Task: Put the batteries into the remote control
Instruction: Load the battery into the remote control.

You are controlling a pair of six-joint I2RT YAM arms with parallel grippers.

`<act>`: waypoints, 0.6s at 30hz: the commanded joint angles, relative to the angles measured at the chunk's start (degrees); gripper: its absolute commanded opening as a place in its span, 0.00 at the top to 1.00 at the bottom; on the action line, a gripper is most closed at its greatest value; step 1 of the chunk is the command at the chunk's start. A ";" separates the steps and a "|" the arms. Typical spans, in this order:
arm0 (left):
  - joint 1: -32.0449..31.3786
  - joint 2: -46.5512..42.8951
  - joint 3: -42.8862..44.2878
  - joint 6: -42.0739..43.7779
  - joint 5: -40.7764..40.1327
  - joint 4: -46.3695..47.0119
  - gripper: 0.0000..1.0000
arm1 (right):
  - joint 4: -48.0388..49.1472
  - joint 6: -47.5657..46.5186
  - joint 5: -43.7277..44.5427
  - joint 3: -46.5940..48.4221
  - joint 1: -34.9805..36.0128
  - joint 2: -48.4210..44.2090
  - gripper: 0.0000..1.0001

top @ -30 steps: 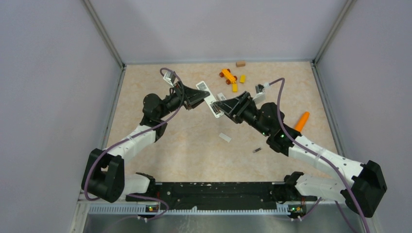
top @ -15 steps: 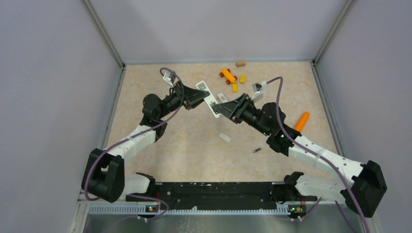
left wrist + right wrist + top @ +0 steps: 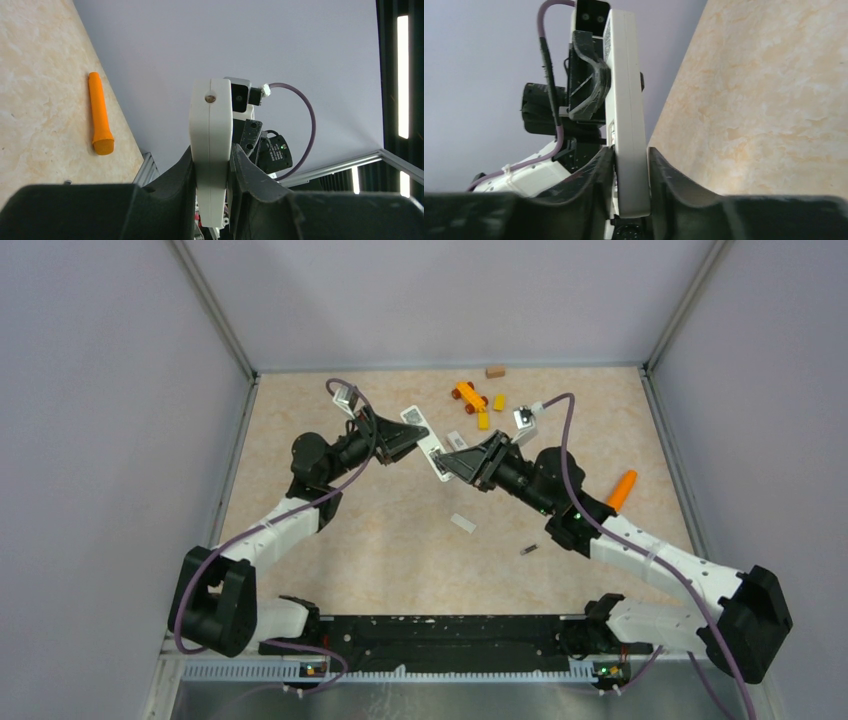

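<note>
Top external: remote (image 3: 432, 445) pinched between left end effector (image 3: 408, 438) and right end effector (image 3: 452, 462); loading seems under way.
One battery (image 3: 530, 550) lies on the bench (image 3: 380, 540), well below the right end effector; the other isn't visible.

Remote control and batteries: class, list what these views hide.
1. Top view: left gripper and right gripper cover the battery slot of the remote control; wrist views show only edges.
2. Top view: dark speck too small to call a battery.
3. Second battery: nowhere visible.
</note>
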 commanded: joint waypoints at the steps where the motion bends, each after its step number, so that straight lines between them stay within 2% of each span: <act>1: 0.95 -1.71 0.16 5.63 1.46 3.68 1.00 | -11.30 -6.91 1.06 4.47 -0.53 -0.07 0.59; 4: 2.78 -2.65 -1.37 13.26 4.34 0.29 1.00 | -16.18 -11.22 2.85 6.70 -1.33 -3.51 0.32; 7: 4.86 -4.12 -4.39 18.79 6.02 -1.90 1.00 | -19.43 -16.69 3.27 8.51 -2.46 -7.70 0.22; 11: 7.05 -6.99 -7.69 21.82 9.37 -1.54 1.00 | -30.40 -26.46 4.68 12.52 -3.69 -10.66 0.21; 13: 7.43 -9.46 -8.47 24.57 8.98 -4.25 1.00 | -36.84 -35.88 4.61 14.56 -3.70 -9.61 0.21; 18: 8.02 -15.74 -6.66 34.87 4.35 -22.66 1.00 | -54.22 -55.38 4.29 17.89 -3.70 -4.07 0.25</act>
